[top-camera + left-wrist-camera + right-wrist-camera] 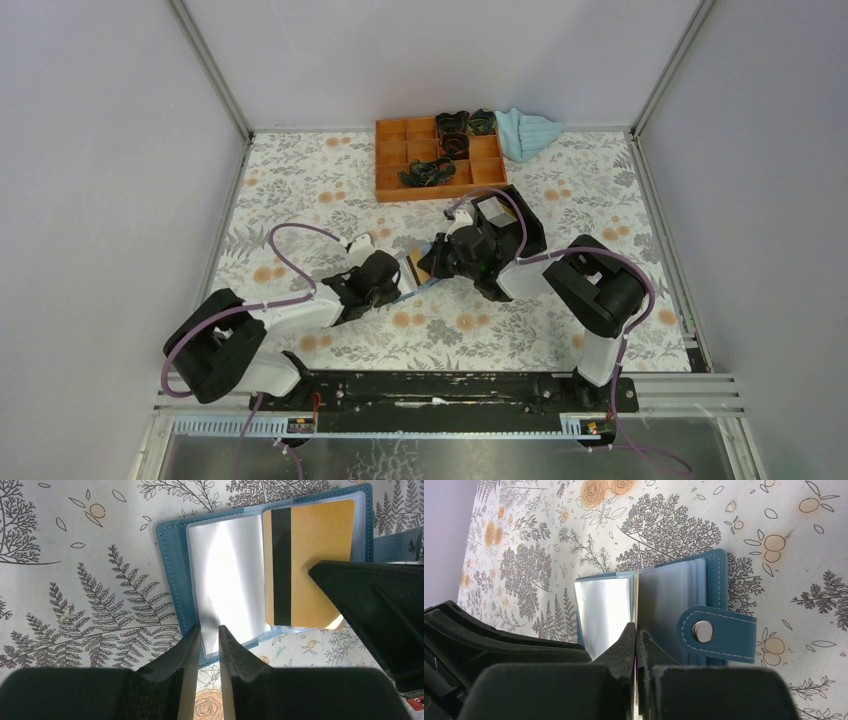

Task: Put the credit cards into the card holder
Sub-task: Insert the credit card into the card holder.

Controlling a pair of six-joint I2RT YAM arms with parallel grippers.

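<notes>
The card holder lies open on the flowered table, teal-blue with clear sleeves inside. A tan-orange credit card with a black stripe lies over its right-hand page. My right gripper is shut on this card, which shows edge-on between the sleeves. The holder's cover and clasp strap lie to the right. My left gripper rests at the holder's near edge with its jaws a narrow gap apart and nothing between them. In the top view both grippers, left and right, are at the holder, a little apart.
An orange compartment tray with dark items stands at the back. A light blue cloth lies to its right. A black box with a pale inside sits just behind the right wrist. Grey walls close in the table.
</notes>
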